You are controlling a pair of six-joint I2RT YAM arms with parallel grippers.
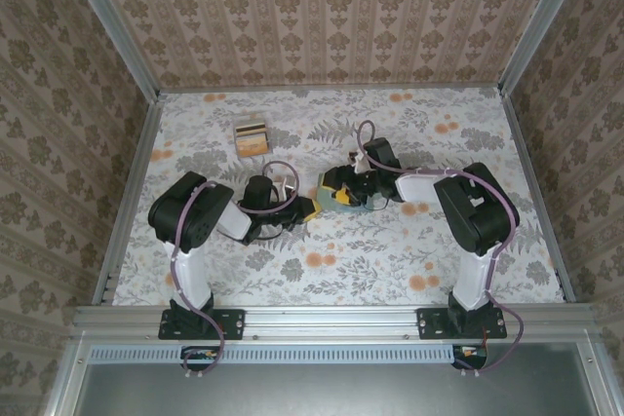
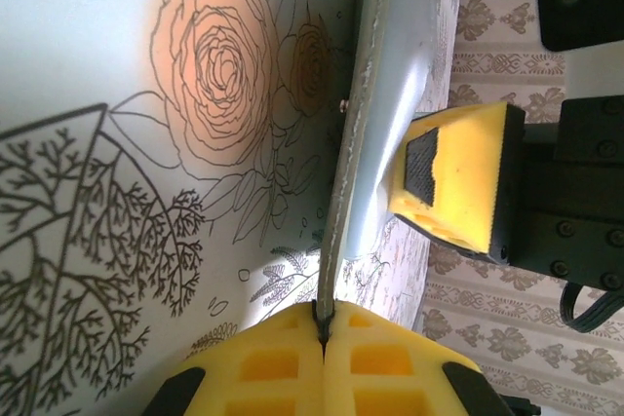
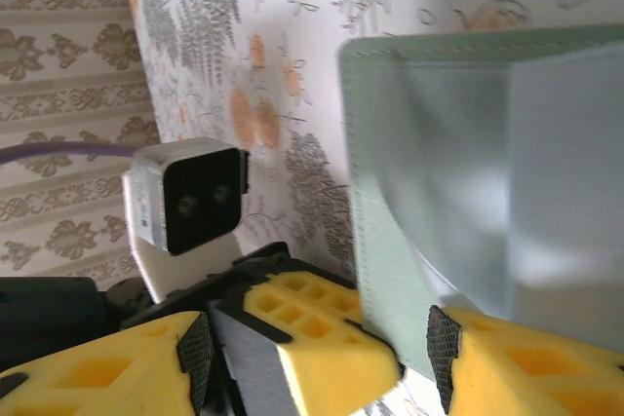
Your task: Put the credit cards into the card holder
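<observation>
The card holder (image 3: 468, 192) stands open mid-way along the bench (image 1: 439, 143), one edge clamped in the left gripper (image 2: 322, 323). The right gripper (image 3: 320, 353) has its fingers apart beside it. The credit cards (image 1: 252, 138) sit far-left of both, nearer the left arm, so the free right gripper likely has the longer reach.

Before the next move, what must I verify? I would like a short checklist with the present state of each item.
1. Left gripper shut on the card holder edge: ok.
2. Right gripper jaws open at the holder: ok.
3. Holder opened wide enough for a card: cannot tell.
4. A card held by a gripper: not ok; the credit cards sit apart from both grippers.
</observation>
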